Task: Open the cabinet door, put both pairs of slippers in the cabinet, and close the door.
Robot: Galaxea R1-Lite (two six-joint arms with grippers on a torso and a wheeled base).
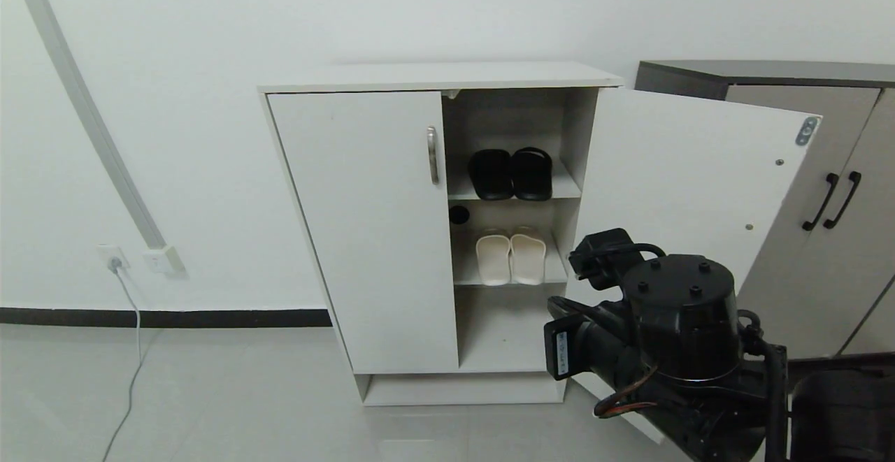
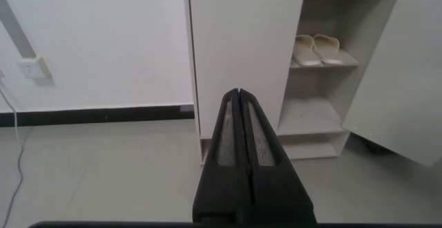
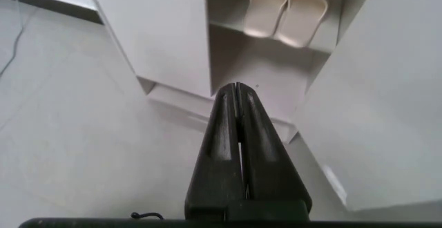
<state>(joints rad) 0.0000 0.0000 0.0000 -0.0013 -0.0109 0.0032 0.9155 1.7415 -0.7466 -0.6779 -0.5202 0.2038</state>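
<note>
White laminate all round, so the open door [image 1: 685, 182] is probably stiff, fairly light on its hinges and smooth enough for pads to slide on. No handle can be seen on the face turned this way. A flat push is likely a better bet than a pinch, placed out near the free edge, well away from the hinge side, where the most leverage is had. A slam should be avoided, since the shelves could be rattled.

Both pairs are already parked inside the cabinet [image 1: 440, 74]: the black slippers [image 1: 511, 174] on the upper shelf, the white slippers [image 1: 511, 259] on the shelf below. They look soft and light, and nothing more seems to be needed from them. Only the closing looks to be left.

In the head view the door panel is found at roughly one o'clock from the right arm [image 1: 671, 322], near it, though contact can't be made out. From the same arm, the white pair sits at about ten o'clock and the black pair at about eleven. The other door [image 1: 363, 224] is shut, with its metal handle [image 1: 433, 155] at its inner edge.

The right gripper [image 3: 237, 90] is pressed fully closed with nothing held, pointed down towards the cabinet's base with the door panel just beside it. The left gripper [image 2: 238, 95] is likewise closed tight and empty, well back from the cabinet front.
</note>
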